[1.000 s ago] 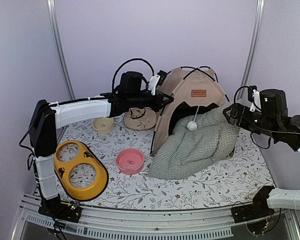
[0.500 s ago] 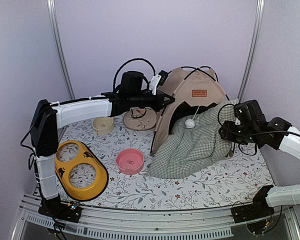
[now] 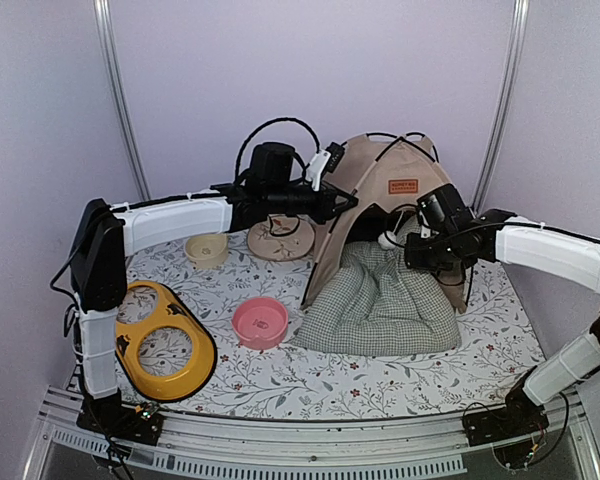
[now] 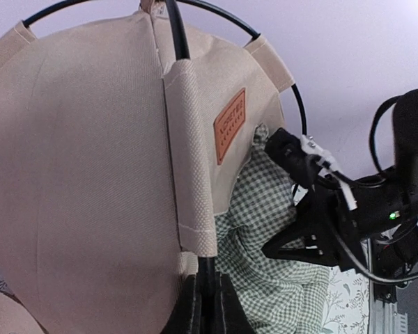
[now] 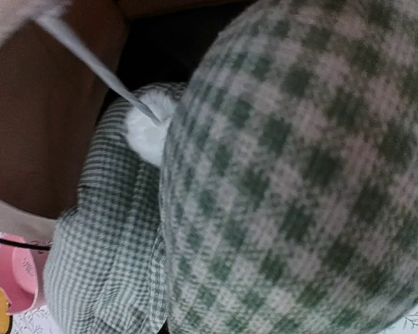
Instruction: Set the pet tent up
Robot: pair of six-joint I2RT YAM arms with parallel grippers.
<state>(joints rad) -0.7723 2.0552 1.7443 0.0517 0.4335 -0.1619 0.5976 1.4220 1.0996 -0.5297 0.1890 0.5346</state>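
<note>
Pet tent (image 3: 355,215) stands upright at the back of the bench (image 3: 410,385), right of centre, and we get very little of its doorway: the green-checked cushion (image 3: 380,305) spills out of it onto the bench, and the right arm crosses in front. Over on the left, the left hand (image 4: 207,307) is pinched tight on the black pole (image 4: 177,35), just below the beige sleeve on the tent's front seam. The right hand (image 3: 412,252) is pushed against the cushion at the tent mouth, but its fingers are lost to us; its own camera is filled with checked fabric, so we cannot tell whether it grips anything. The white pompom (image 5: 150,132) hangs on its cord, touching the cushion. The orange-brown label (image 4: 230,125) carries dark lettering, sideways in the left wrist view and too small for us to read. A pink bowl (image 5: 14,275) stands to the left of the cushion.
</note>
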